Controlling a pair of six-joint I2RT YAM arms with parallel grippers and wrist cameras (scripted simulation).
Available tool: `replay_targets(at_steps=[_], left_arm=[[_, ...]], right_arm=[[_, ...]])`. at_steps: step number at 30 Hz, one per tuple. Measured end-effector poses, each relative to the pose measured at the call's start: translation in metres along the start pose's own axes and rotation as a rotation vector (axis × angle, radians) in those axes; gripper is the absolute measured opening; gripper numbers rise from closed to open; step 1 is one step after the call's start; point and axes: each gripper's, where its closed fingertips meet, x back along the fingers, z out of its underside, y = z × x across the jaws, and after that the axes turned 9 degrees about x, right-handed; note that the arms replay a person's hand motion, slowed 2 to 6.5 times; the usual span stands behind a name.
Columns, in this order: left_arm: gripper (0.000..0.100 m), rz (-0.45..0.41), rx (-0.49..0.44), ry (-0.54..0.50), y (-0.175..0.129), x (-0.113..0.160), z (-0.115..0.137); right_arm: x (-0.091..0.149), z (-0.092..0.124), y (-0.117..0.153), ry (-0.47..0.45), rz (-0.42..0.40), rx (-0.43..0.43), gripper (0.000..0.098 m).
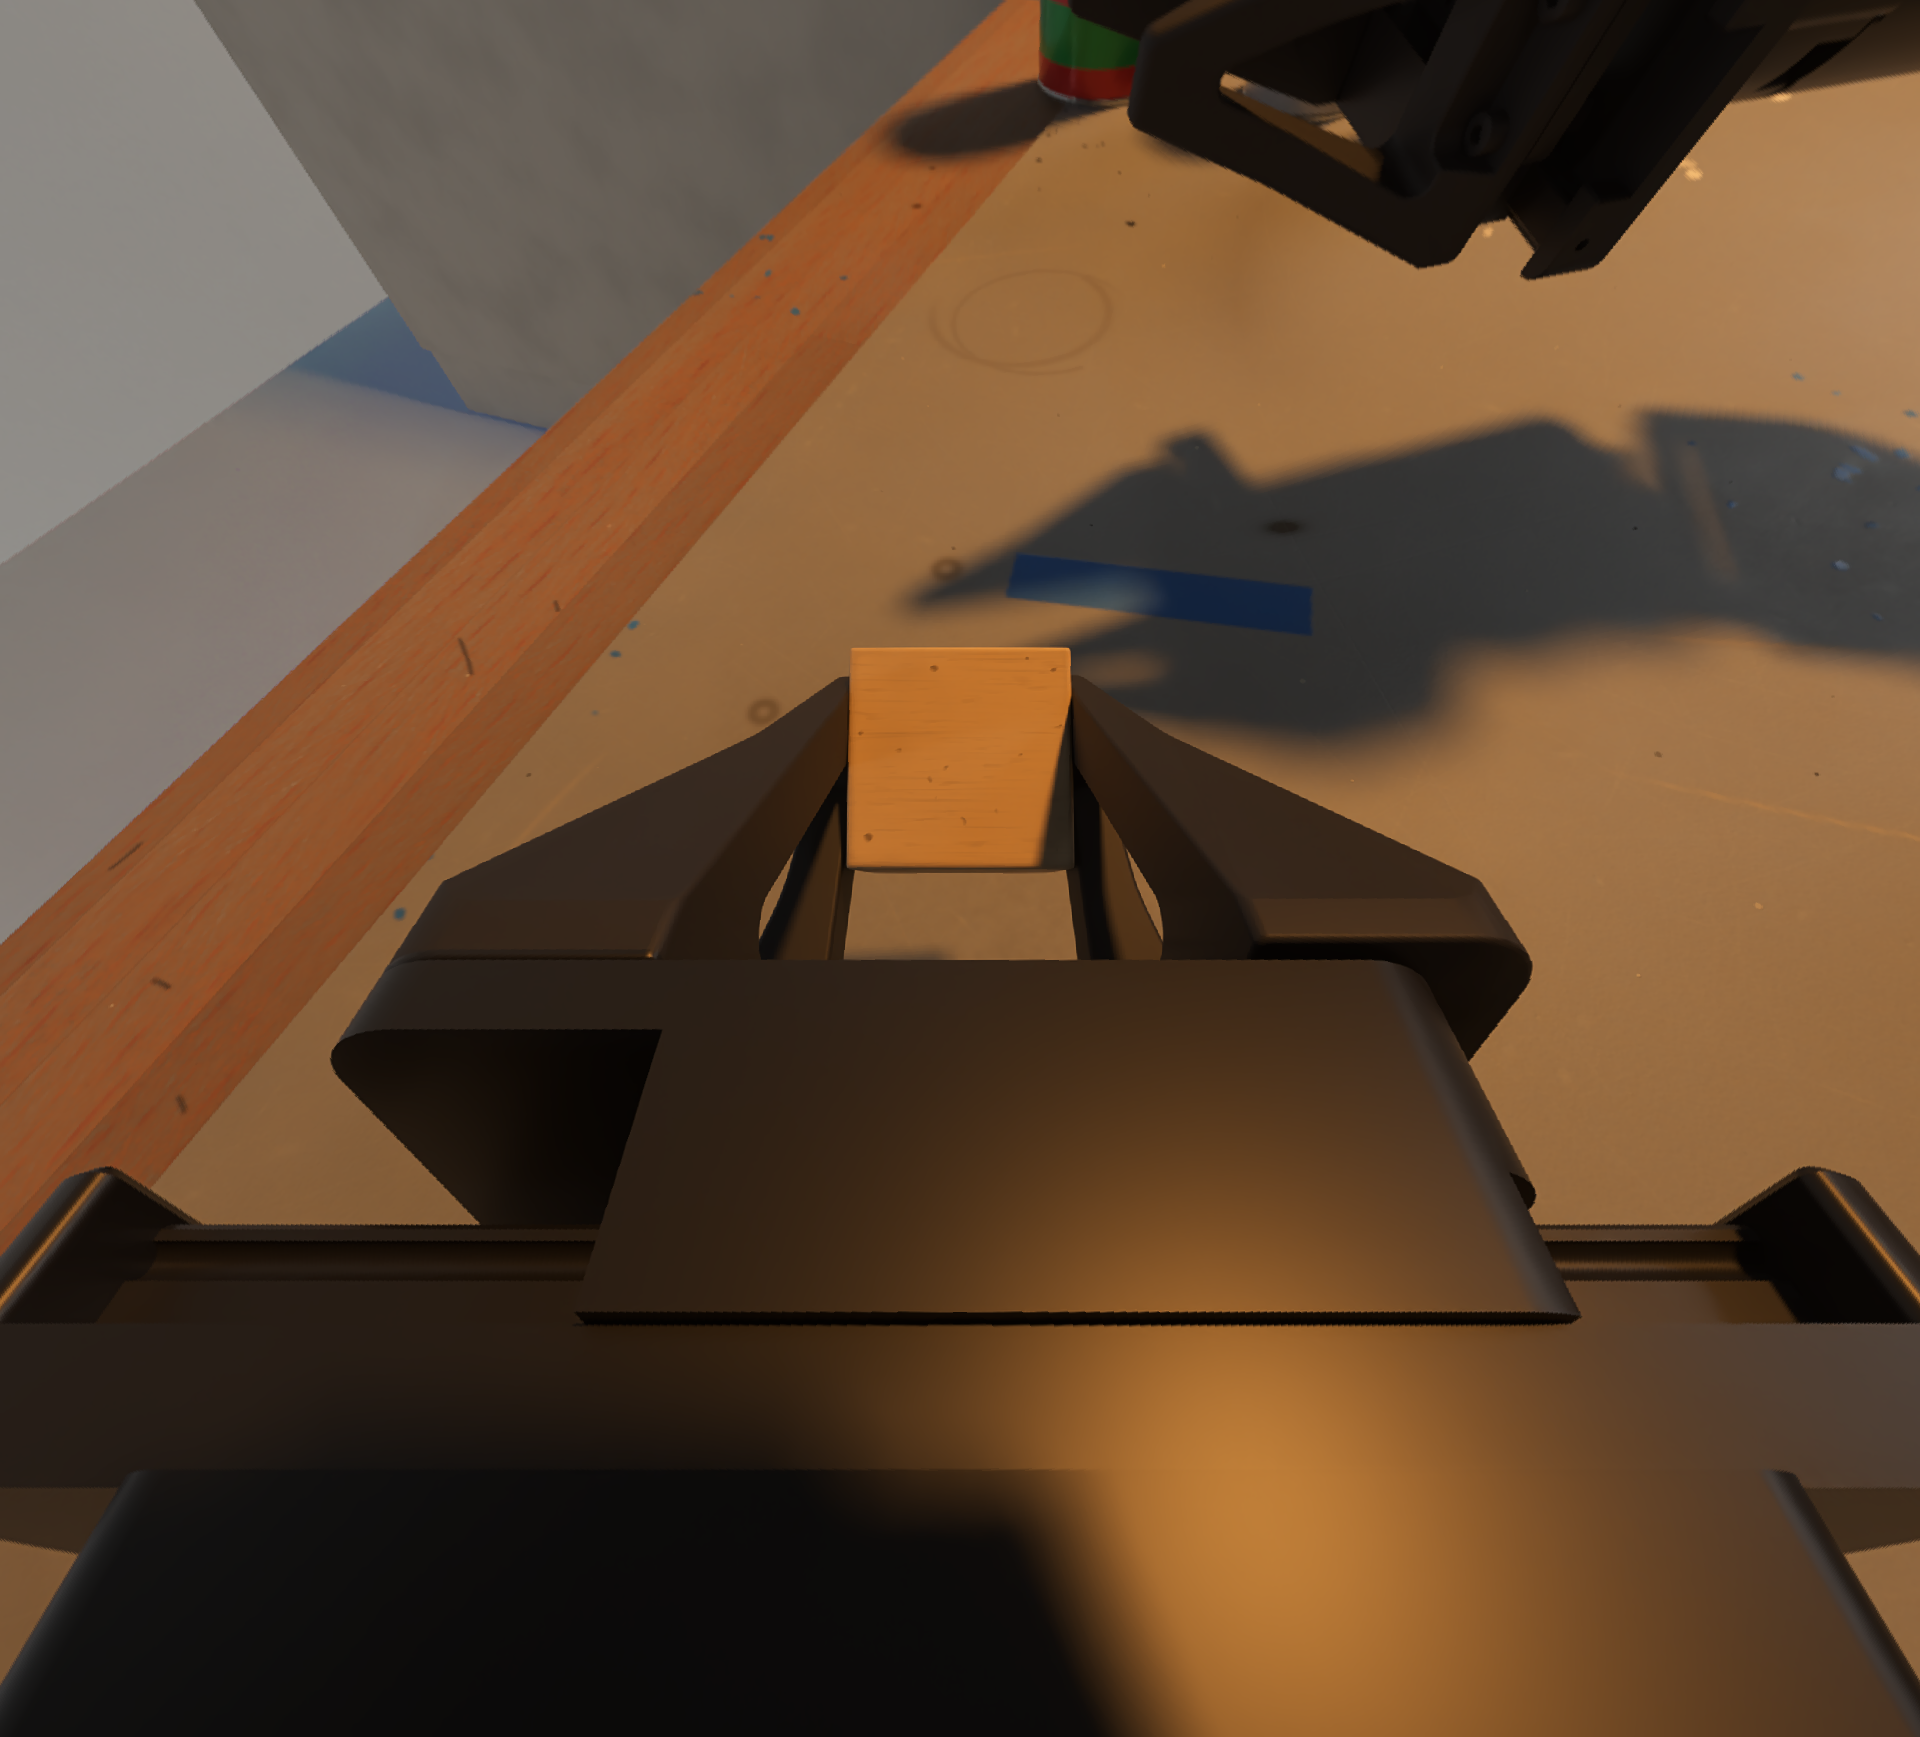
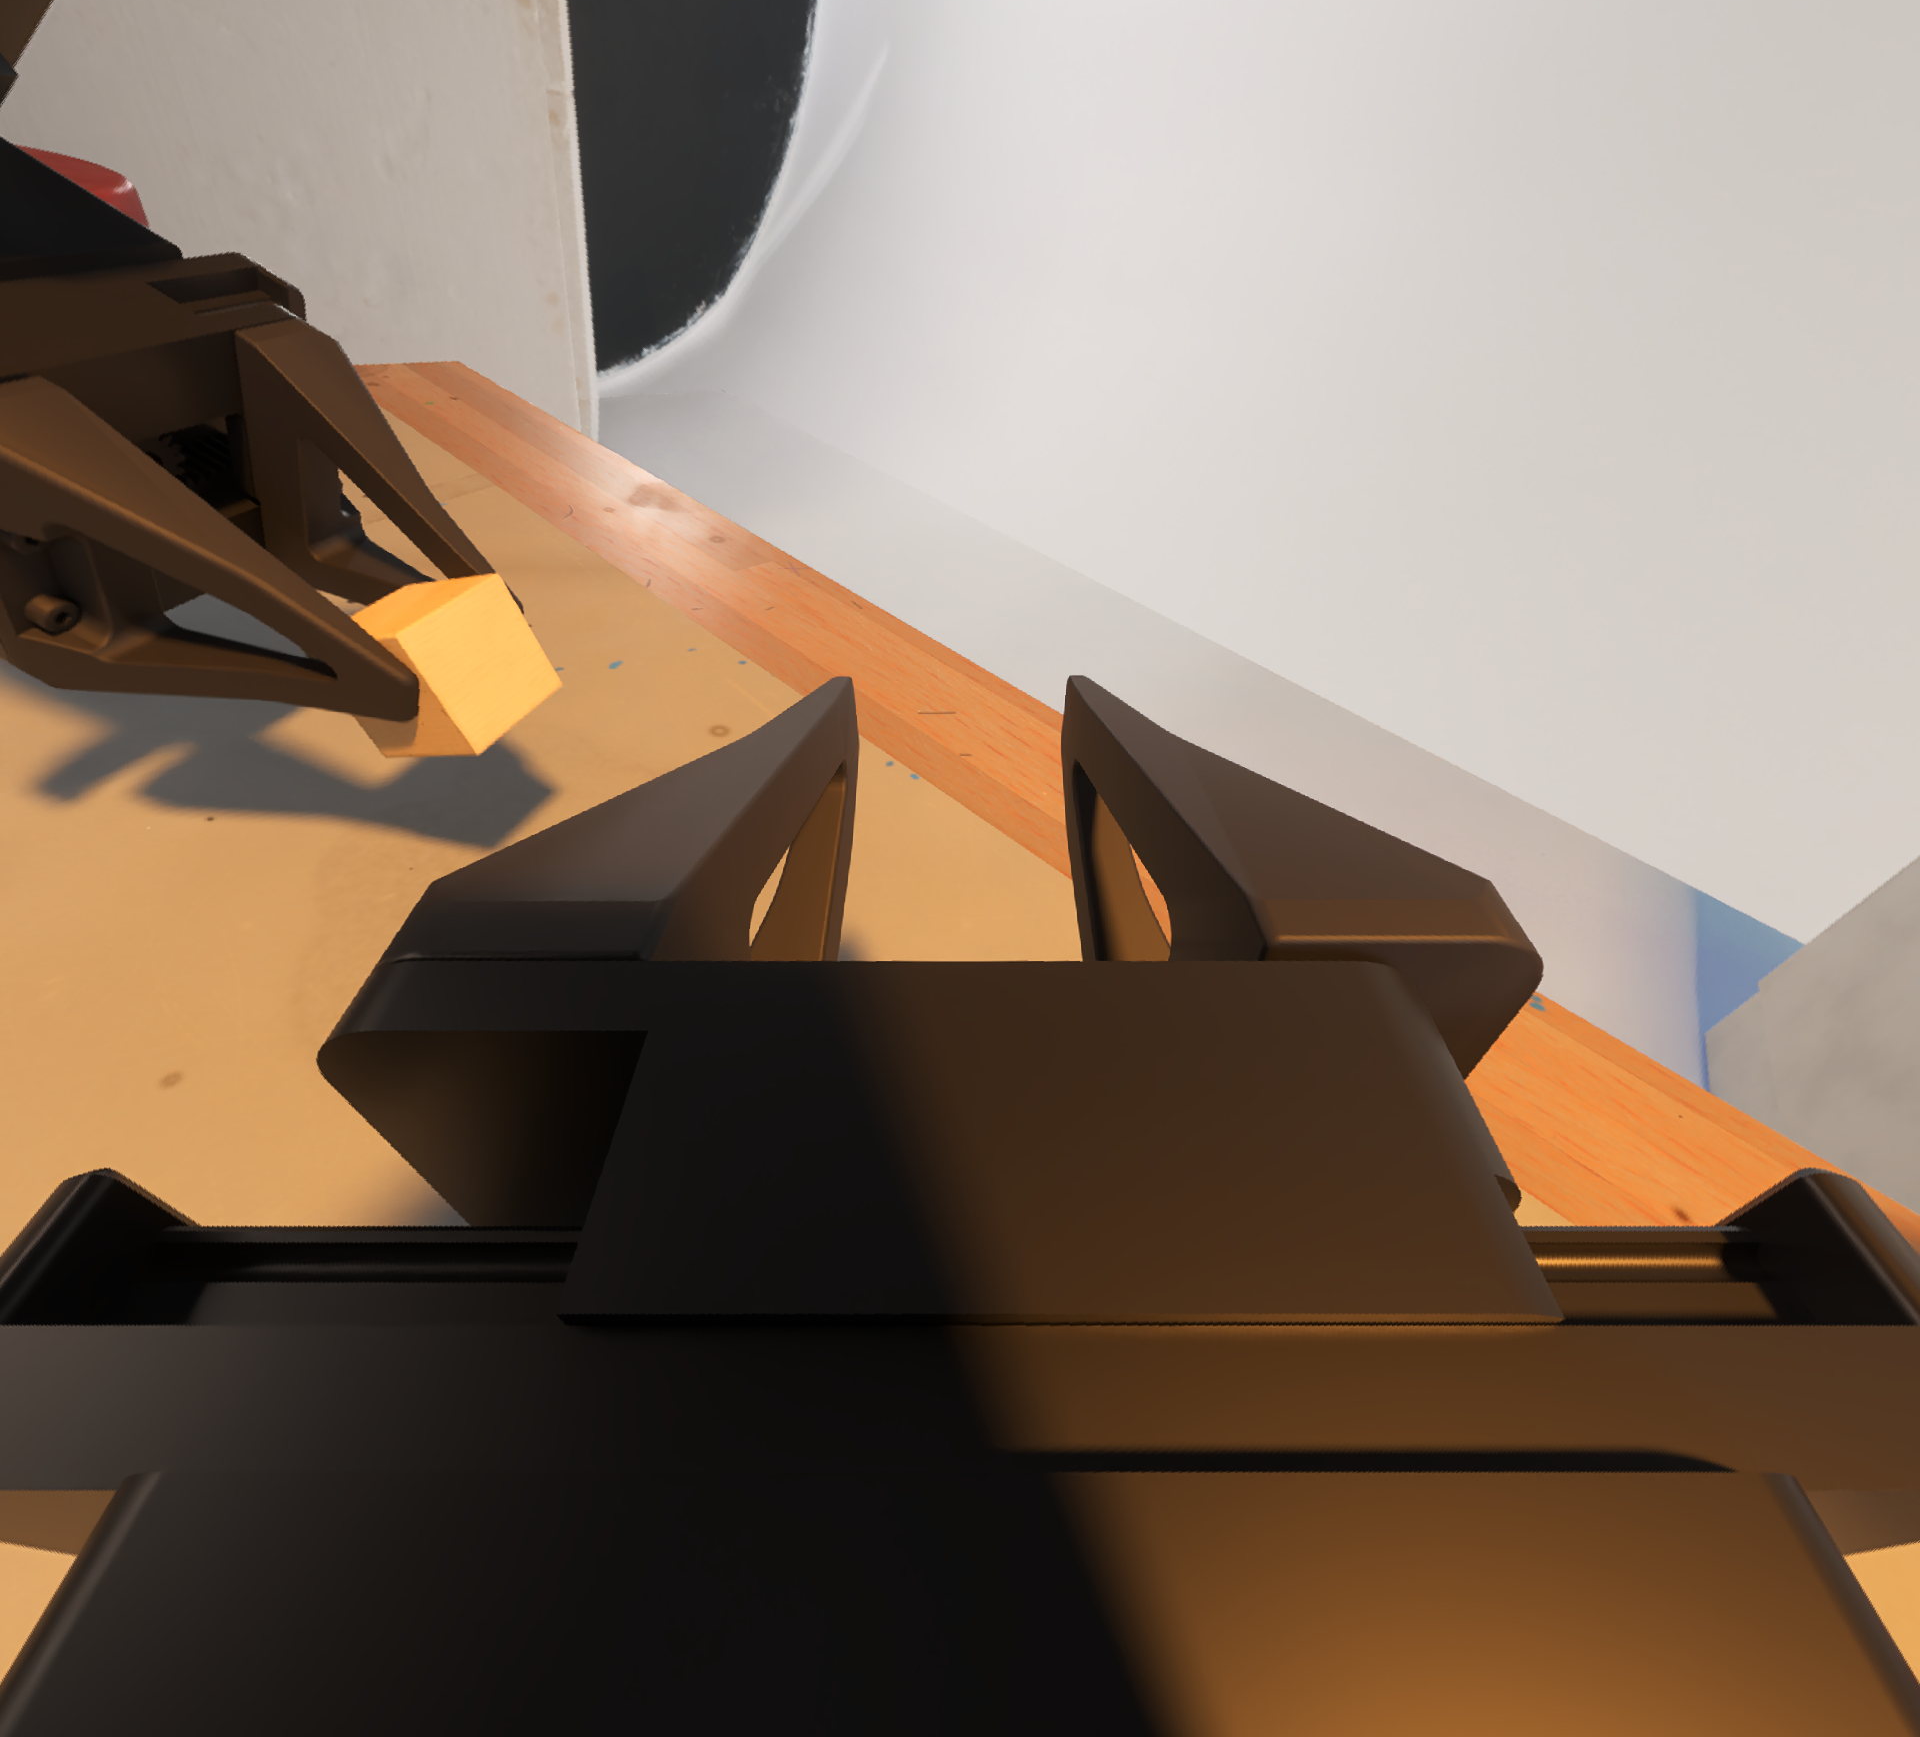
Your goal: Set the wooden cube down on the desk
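Pale walls rise behind a tan desk edged with a reddish wooden strip.

Above the desk, the wooden cube sits pinched between the two fingertips of the left tool, one finger pressed against each side face. In the right wrist view the cube hangs tilted at the tip of that tool, a dark shadow spreading on the desk right under it; whether its lowest corner touches the surface cannot be told.

Just past the cube in the left wrist view, a strip of blue tape lies flat on the desk, partly under the shadow of the other arm. Farther off, the right tool hangs above the desk with nothing between its fingers. In its own view the right tool has its fingers spread apart, holding nothing, pointed toward the wooden strip.

At the far end of the desk stands a red can with a green band, close to the strip.
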Motion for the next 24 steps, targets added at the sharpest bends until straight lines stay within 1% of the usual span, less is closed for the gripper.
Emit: replay_targets(at_steps=[4,13,24], left_arm=[[0.032,-0.009,-0.021,0.048,-0.005,-0.008,0.003],[0.032,-0.058,-0.048,0.155,-0.012,-0.027,0.016],[0.032,-0.130,-0.064,0.270,-0.015,-0.040,0.029]], right_arm=[[0.000,0.000,-0.001,0.005,0.005,-0.011,0.0336],[0.002,0.000,-0.008,0.014,0.026,-0.019,0.0338],[0.003,0.002,-0.017,0.054,0.054,-0.035,0.0342]])
